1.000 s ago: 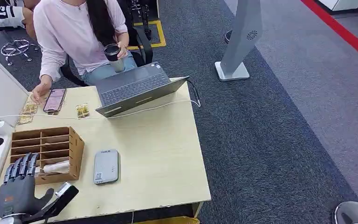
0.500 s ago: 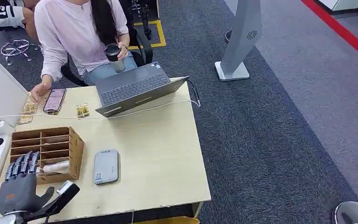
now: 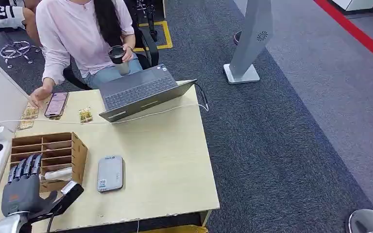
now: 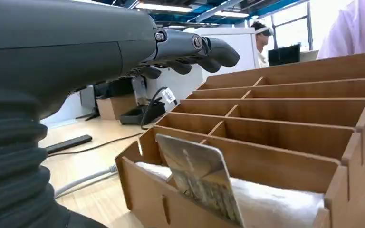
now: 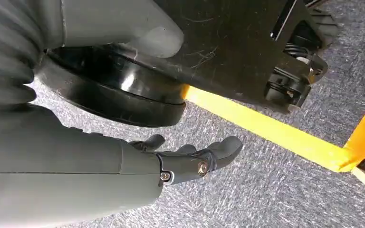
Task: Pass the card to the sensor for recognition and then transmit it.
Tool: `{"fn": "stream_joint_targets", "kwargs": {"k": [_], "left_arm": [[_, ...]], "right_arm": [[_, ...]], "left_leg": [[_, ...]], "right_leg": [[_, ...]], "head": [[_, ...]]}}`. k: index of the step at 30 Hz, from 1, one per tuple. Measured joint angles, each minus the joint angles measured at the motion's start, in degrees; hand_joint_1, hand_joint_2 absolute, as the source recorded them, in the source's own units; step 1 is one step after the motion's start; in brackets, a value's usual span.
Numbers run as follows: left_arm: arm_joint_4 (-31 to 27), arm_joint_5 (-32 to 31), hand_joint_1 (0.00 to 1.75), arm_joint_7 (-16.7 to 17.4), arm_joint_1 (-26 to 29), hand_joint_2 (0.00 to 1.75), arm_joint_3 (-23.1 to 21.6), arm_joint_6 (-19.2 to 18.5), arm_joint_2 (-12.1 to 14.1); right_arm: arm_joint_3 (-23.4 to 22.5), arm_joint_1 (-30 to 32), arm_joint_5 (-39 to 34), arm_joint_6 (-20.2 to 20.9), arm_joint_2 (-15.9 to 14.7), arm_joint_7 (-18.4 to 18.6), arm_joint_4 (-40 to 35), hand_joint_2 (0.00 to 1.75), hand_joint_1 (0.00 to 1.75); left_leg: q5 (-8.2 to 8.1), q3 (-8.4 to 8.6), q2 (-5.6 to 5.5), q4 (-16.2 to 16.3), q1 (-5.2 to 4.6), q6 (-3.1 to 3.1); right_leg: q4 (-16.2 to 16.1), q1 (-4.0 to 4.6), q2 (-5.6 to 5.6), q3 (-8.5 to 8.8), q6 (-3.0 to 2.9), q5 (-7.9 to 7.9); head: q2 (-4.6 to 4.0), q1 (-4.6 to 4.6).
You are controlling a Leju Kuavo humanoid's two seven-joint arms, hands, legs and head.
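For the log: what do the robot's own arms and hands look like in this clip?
The left hand has a dark grey palm with a small orange mark, darker segmented fingers and a thick thumb, on a silver wrist. In the left wrist view a grey ribbed cover sits behind it. The right hand has the same grey cover and dark fingers with small round screws.

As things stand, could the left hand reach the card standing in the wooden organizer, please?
Probably yes. The left hand hovers open right over the near end of the wooden organizer, and the card stands upright in the nearest compartment with its top edge poking above the wall, nothing covering it.
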Motion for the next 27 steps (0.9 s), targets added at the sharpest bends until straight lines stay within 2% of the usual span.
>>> {"fn": "stream_joint_targets", "kwargs": {"k": [14,15,16,20,27], "left_arm": [[1.0,0.5,0.00,0.1,0.0,1.75,0.0,0.0,0.2],[1.0,0.5,0.09,0.1,0.0,1.75,0.0,0.0,0.2],[1.0,0.6,1.75,0.0,0.0,1.75,0.0,0.2,0.2],[1.1,0.7,1.75,-0.4,0.0,1.75,0.0,1.8,0.2],[1.1,1.4,1.75,-1.5,0.4,1.75,0.0,2.3,0.2]], "right_arm": [[0.2,0.0,0.2,0.1,0.2,0.0,0.0,1.75,0.00],[0.2,0.0,0.2,0.1,0.2,0.0,0.0,1.75,0.00],[0.3,0.0,0.2,0.1,0.2,0.0,0.0,1.75,0.00],[0.6,0.0,0.2,0.0,0.3,-0.1,0.0,1.75,0.00],[1.2,-0.1,0.0,0.0,0.4,-0.2,0.0,1.75,0.00]], "left_leg": [[0.00,-0.01,-0.01,0.0,0.00,0.00],[0.00,-0.01,-0.01,0.0,0.00,0.00],[0.00,-0.01,-0.01,0.0,0.00,0.00],[0.00,-0.01,-0.01,0.0,0.00,0.00],[0.00,-0.01,-0.01,0.0,0.00,0.00]], "right_leg": [[0.0,0.00,-0.01,0.01,0.00,0.00],[0.0,0.00,-0.01,0.01,0.00,0.00],[0.0,0.00,-0.01,0.01,0.00,0.00],[0.0,0.00,-0.01,0.01,0.00,0.00],[0.0,0.00,-0.01,0.01,0.00,0.00]], "head": [[0.00,0.00],[0.00,0.00],[0.00,-0.02],[0.00,0.00],[0.00,-0.02]]}}
